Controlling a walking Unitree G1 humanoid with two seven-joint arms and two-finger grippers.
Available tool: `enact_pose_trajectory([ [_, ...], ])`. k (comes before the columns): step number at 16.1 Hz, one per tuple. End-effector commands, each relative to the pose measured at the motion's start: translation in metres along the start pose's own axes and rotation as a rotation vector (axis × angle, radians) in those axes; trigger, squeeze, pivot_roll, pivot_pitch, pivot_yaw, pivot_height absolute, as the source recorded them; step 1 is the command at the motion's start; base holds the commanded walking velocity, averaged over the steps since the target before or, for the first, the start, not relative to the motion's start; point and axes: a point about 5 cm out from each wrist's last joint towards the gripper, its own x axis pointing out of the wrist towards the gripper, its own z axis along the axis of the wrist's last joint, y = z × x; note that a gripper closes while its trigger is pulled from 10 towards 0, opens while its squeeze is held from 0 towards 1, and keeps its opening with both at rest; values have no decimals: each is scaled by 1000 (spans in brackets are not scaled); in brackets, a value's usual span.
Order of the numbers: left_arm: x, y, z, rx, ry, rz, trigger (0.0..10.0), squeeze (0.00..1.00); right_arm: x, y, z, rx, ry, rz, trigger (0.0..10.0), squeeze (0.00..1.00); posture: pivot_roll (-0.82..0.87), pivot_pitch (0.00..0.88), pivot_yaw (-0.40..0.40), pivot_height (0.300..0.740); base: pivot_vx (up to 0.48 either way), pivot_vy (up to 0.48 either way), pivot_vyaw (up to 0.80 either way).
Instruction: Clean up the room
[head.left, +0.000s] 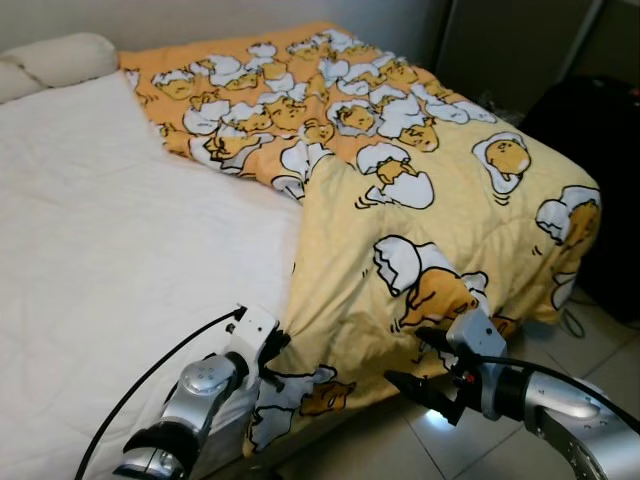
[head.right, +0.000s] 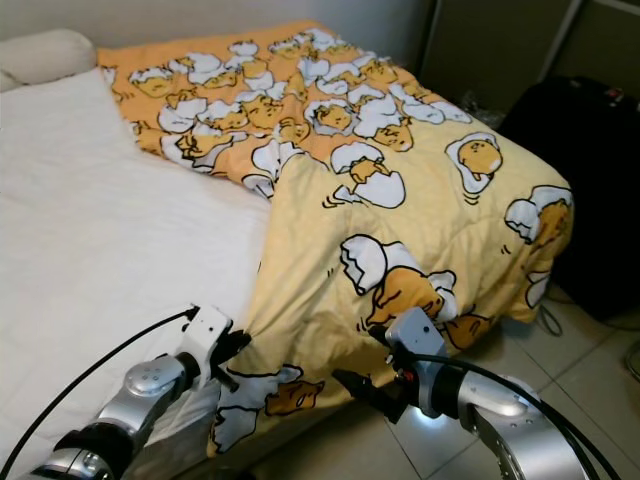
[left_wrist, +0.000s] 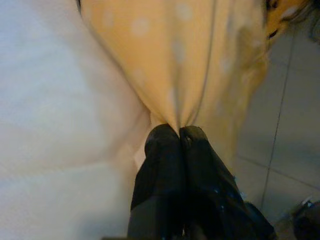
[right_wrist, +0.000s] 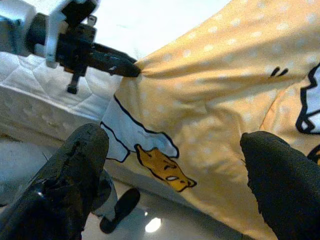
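At lower centre of the frame, left pincer (head.left: 275, 345) pinched the quilt (head.left: 420, 200) edge; right pincer (head.left: 425, 365) hung spread just right of it, fabric directly ahead.

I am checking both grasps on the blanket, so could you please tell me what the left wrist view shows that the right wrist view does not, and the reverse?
The left wrist view shows the left gripper from close up, its fingers shut on a bunched fold of the yellow blanket, with the white sheet beside it. The right wrist view shows the right gripper open, its fingers apart and just short of the blanket's hanging edge, and the left gripper seen from the side, pinching the fabric above the mattress edge. Both show the yellow blanket and the tiled floor.
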Motion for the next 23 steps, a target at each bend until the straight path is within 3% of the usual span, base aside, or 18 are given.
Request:
enact_pose_trajectory([
  [1, -9, 1, -1, 28, -11, -29, 0, 0, 0, -2, 2, -17, -7, -11, 10000, 0, -100, 0, 47, 740, 0, 0, 0],
  [2, -21, 1, -2, 51, -22, -47, 0, 0, 0, -2, 2, -19, -8, -10, 10000, 0, -92, 0, 44, 740, 0, 0, 0],
  [3, -45, -5, -2, 76, -39, -79, 0, 0, 1, -3, 2, -23, -8, -5, 10000, 0, -67, 0, 34, 740, 0, 0, 0],
  [5, -75, -19, -6, 93, -12, -141, 0, 0, 2, -2, 1, -28, -4, 12, 10000, 0, -46, 0, 23, 740, 0, 0, 0],
  [7, -92, -28, -13, 105, 33, -178, 0, 0, 4, -1, 2, -34, -1, 23, 10000, 0, -39, 0, 19, 740, 0, 0, 0],
  [9, -121, -48, -26, 37, 136, -260, 0, 0, 6, 0, 3, -51, 13, 36, 10000, 0, -30, 0, 11, 740, 0, 0, 0],
  [13, -135, -95, -61, -107, 325, -447, 0, 0, 6, -2, -4, -70, 59, 38, 10000, 0, -34, 0, 16, 740, 0, 0, 0],
  [14, -133, -108, -71, -118, 344, -458, 1922, 0, 6, -2, -5, -71, 62, 36, 10000, 0, -38, 0, 18, 740, 0, 0, 0],
  [15, -123, -113, -81, -110, 355, -385, 10000, 0, 6, -2, -6, -72, 64, 34, 10000, 0, -41, 0, 20, 740, 0, 0, 0],
  [16, -108, -112, -89, -60, 343, -273, 10000, 118, 5, -3, -7, -73, 67, 32, 10000, 0, -43, 0, 19, 740, 0, 0, 0],
  [17, -105, -111, -91, -71, 342, -239, 10000, 1000, 5, -3, -7, -73, 68, 31, 10000, 0, -43, 0, 18, 740, 0, 0, 0],
  [19, -100, -112, -92, -115, 340, -193, 10000, 1000, 5, -4, -9, -78, 73, 34, 10000, 0, -45, 0, 18, 740, 0, 0, 0],
  [21, -92, -118, -95, -96, 346, -218, 10000, 1000, 6, -6, -9, -83, 75, 32, 10000, 0, -45, 0, 18, 740, 0, 0, 0],
  [23, -80, -118, -97, -69, 315, -171, 10000, 1000, 8, -7, -9, -86, 73, 29, 10000, 0, -46, 0, 18, 740, 0, 0, 0],
])
